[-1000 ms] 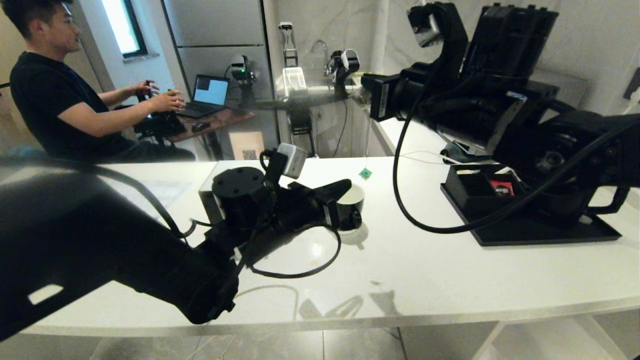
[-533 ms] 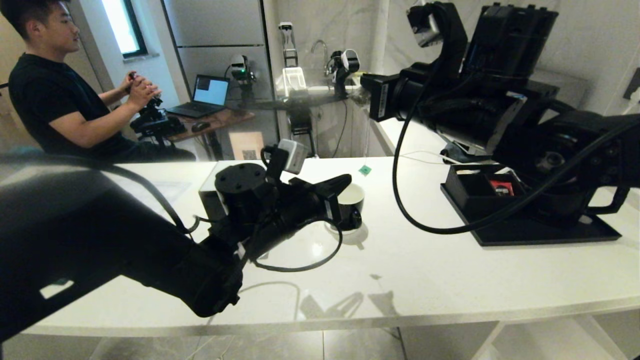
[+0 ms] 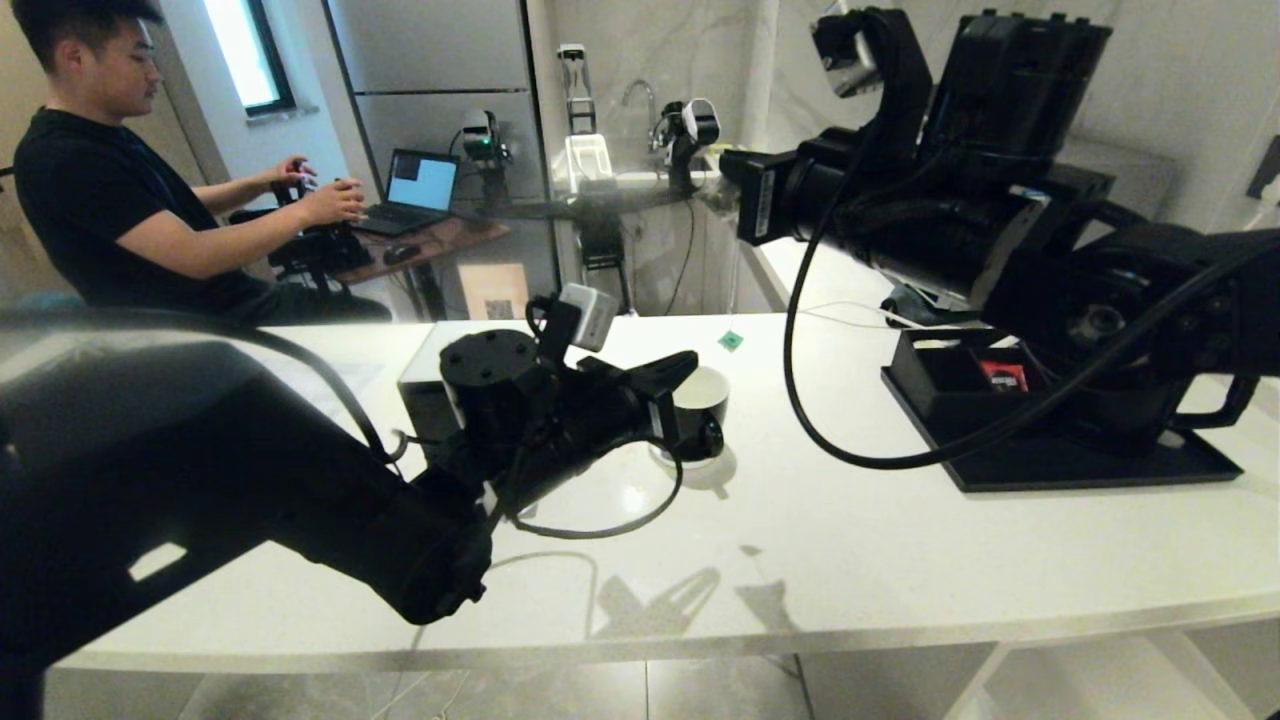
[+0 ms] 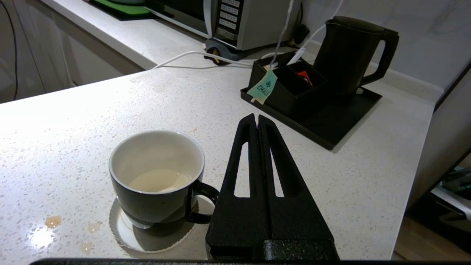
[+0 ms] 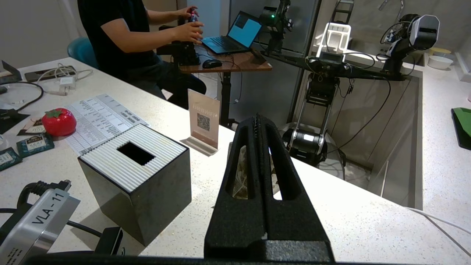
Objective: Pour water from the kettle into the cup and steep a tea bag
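Left gripper jaws pressed together, empty, beside cup. Right gripper pinching tea bag. Kettle on tray; tissue box nearby.

Pretty bright room, daylight from the window far back. The white surface throws glare patches and soft arm shadows near its front edge. Straight lines bend at the edges, and the close-up arms look blurry.
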`<state>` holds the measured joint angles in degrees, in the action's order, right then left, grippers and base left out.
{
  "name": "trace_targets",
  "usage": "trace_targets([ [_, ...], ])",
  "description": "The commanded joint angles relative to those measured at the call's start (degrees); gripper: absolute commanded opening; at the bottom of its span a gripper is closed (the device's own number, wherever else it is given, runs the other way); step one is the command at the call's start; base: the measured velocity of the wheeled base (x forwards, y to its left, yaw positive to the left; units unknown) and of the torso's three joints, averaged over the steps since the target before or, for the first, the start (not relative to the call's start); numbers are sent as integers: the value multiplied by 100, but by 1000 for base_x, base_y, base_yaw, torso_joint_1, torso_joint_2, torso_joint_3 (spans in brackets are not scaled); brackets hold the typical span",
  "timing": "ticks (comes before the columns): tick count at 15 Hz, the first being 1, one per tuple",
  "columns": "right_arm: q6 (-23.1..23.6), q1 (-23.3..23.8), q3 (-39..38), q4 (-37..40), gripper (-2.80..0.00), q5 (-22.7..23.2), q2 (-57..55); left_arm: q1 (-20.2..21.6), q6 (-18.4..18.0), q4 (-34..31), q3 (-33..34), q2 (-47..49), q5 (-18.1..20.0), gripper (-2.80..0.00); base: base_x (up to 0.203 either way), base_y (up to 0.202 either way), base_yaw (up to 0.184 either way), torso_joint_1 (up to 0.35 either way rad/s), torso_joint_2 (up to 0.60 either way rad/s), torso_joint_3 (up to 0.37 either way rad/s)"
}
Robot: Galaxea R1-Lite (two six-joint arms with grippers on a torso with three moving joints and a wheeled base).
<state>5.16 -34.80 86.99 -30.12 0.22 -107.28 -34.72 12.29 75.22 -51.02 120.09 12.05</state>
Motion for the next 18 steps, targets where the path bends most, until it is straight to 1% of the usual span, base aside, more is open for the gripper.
trace_targets([
  [1,2,0,2,-20,-280,4,-21,0,19,46,-45,14,8,-280,0,0,0,0,0,0],
  [3,-7,0,-7,-27,-280,4,-21,-1,28,46,-66,41,8,-280,0,0,0,0,0,0],
  [4,-3,0,-7,-23,-280,2,-21,-11,28,46,-66,41,8,-94,0,0,0,0,0,0],
  [5,-7,0,-14,-22,-280,2,-21,-17,28,46,-68,50,8,0,0,0,0,0,0,0],
  [8,-7,0,-16,-29,-280,-4,-21,-33,10,55,-119,58,17,0,0,0,0,0,0,0],
  [11,-7,0,-7,-29,-280,-4,-21,-61,28,292,-110,138,34,0,0,0,0,0,0,0],
  [18,-7,-31,20,-20,-280,-4,14,-66,28,420,-119,225,61,0,0,0,0,0,0,0],
])
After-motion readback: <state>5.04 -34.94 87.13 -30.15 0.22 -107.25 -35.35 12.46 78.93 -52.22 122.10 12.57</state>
